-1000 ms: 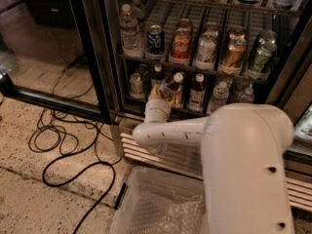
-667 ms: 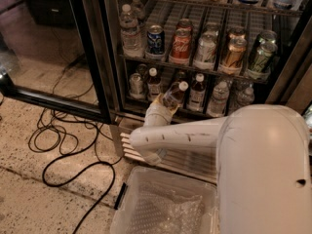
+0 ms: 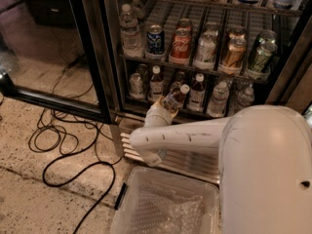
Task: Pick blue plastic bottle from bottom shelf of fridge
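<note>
The fridge [image 3: 112, 57] stands open, its glass door swung to the left. My gripper [image 3: 165, 108] is at the front edge of the bottom shelf [image 3: 146, 104], shut on the blue plastic bottle [image 3: 174, 99]. The bottle has a white cap [image 3: 185, 88] and a pale bluish label, and it leans to the right with its cap up. Its base is hidden by the gripper. My white arm [image 3: 185, 135] runs in from the lower right. Two similar dark bottles with white caps [image 3: 156, 82] [image 3: 197, 91] stand upright in the lanes on either side.
The rack above holds soda cans [image 3: 181, 45] and a clear water bottle [image 3: 129, 30]. Crinkled water bottles [image 3: 218, 98] stand at the right of the bottom shelf. The louvred grille [image 3: 195, 160] lies below. A clear plastic bin [image 3: 165, 206] sits in front. Black cables [image 3: 63, 145] lie on the floor at the left.
The bottle has tilted a little more to the right in my gripper. The arm has shifted a little further right.
</note>
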`<state>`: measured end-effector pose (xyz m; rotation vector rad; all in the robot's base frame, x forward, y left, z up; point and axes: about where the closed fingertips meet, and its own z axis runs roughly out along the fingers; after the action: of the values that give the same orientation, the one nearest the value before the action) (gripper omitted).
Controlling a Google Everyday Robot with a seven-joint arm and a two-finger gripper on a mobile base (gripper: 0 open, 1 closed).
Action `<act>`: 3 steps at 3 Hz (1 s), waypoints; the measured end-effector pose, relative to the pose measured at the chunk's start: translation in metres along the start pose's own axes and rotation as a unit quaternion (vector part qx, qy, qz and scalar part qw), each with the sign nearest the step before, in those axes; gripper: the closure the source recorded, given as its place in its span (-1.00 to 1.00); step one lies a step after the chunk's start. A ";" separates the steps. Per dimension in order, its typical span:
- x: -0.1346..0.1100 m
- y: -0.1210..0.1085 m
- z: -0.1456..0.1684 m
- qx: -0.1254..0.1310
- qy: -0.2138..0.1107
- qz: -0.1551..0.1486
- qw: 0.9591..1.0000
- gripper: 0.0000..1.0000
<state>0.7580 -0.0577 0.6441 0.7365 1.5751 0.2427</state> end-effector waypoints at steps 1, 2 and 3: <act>0.004 -0.019 -0.022 0.038 0.030 0.035 0.998 1.00; 0.019 -0.050 -0.054 0.106 0.060 0.054 0.991 1.00; 0.031 -0.080 -0.086 0.176 0.087 0.070 0.978 1.00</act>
<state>0.6520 -0.0787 0.5880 1.1307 1.7571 0.1340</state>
